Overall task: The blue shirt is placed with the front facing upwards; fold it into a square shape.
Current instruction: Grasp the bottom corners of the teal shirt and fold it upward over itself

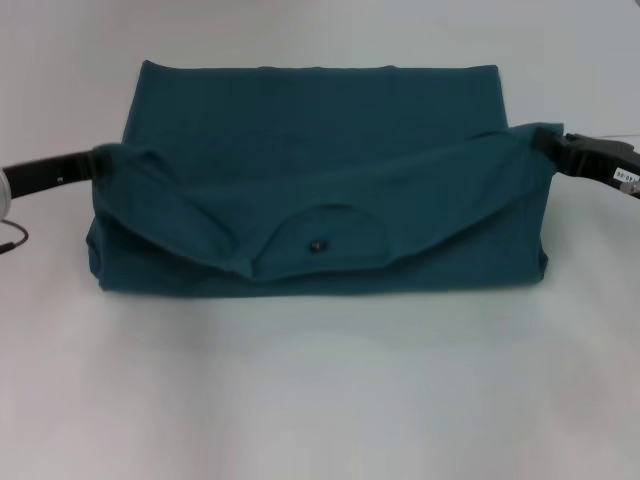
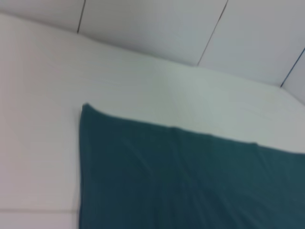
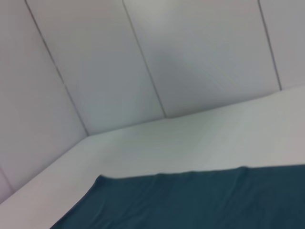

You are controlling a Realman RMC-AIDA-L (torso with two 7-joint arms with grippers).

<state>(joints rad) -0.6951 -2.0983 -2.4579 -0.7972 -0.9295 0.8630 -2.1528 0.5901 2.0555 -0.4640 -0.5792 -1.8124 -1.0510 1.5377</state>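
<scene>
The blue shirt (image 1: 320,150) lies across the middle of the white table, doubled over itself, its letters hidden. Its upper part, with the round neckline (image 1: 325,232) and small dark tag (image 1: 320,244), sags between two raised corners. At the shirt's left corner my left gripper (image 1: 100,160) is shut on the cloth, which covers its fingertips. At the right corner my right gripper (image 1: 548,143) holds the cloth the same way. Both wrist views show only flat shirt cloth (image 2: 190,181) (image 3: 190,202) on the table, and no fingers.
The white table (image 1: 320,400) stretches bare in front of the shirt and to both sides. Pale panelled walls (image 3: 143,62) stand behind the table's far edge. A thin cable (image 1: 12,240) hangs at the far left.
</scene>
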